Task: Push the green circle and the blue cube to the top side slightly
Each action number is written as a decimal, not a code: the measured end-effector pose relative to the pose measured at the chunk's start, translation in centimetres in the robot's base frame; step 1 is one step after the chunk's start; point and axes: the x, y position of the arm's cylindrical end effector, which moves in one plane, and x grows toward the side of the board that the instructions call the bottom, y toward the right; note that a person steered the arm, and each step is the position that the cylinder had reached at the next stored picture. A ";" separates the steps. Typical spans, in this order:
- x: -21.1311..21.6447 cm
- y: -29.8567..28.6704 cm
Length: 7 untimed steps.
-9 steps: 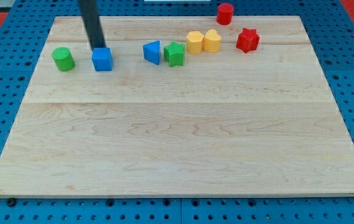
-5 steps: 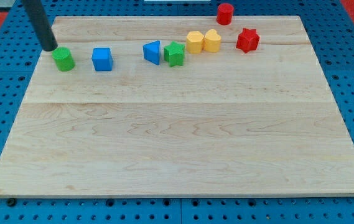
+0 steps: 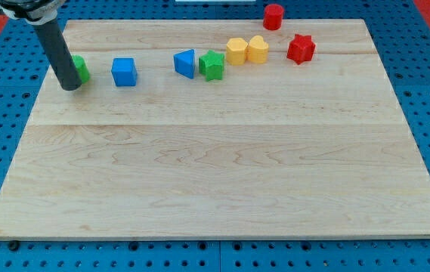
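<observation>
Green circle (image 3: 81, 69) half hidden behind my tip (image 3: 69, 86), which sat just below-left of it, at roughly its 7 o'clock.

Tip placement suited an upward shove of the circle toward 12 o'clock; blue cube (image 3: 124, 72) stood apart at the circle's 3 o'clock, untouched. No claw fitted (plain rod only), so nothing to open or pinch. Count on the wooden board (image 3: 215, 174): two green, two blue, two yellow, two red; eight blocks, all along the top edge.
</observation>
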 end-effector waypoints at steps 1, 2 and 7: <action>-0.8 0.3; 1.2 2.8; -2.1 13.1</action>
